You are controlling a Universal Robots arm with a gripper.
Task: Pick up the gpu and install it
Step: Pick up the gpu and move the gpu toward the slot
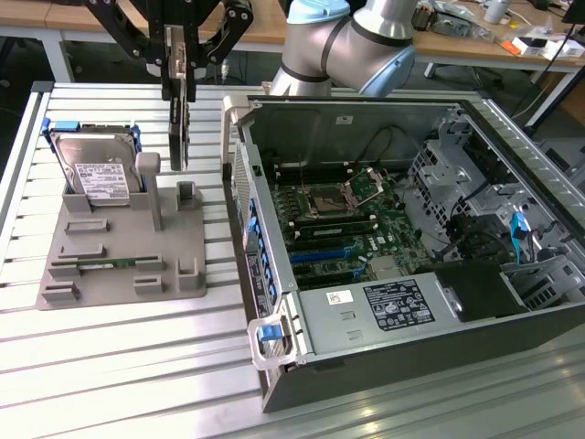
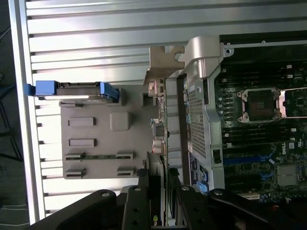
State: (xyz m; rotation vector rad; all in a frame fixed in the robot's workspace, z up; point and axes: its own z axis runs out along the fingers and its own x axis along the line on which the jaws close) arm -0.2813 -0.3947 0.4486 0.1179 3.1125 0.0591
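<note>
The gripper (image 1: 176, 55) is shown closed narrowly on the upper edge of the gpu (image 1: 179, 128), which is held edge-on and upright. In the wrist view the fingers (image 2: 144, 201) are seen clamped on either side of the card (image 2: 157, 127), and its silver end bracket (image 2: 165, 62) is turned away from the gripper (image 2: 158, 191).

The card's lower edge is suspended over the grey fixture tray (image 1: 119, 247) and appears to be clear of it. It is placed between the tray's tall post (image 1: 146, 183) and the outer wall of the open computer case (image 1: 239, 183).

A hard drive (image 1: 96, 169) is propped at the tray's far corner, well apart from the card. Open room is left above the motherboard (image 1: 356, 219) inside the case. Bare slatted table (image 1: 110, 366) is seen on the near side of the tray.
</note>
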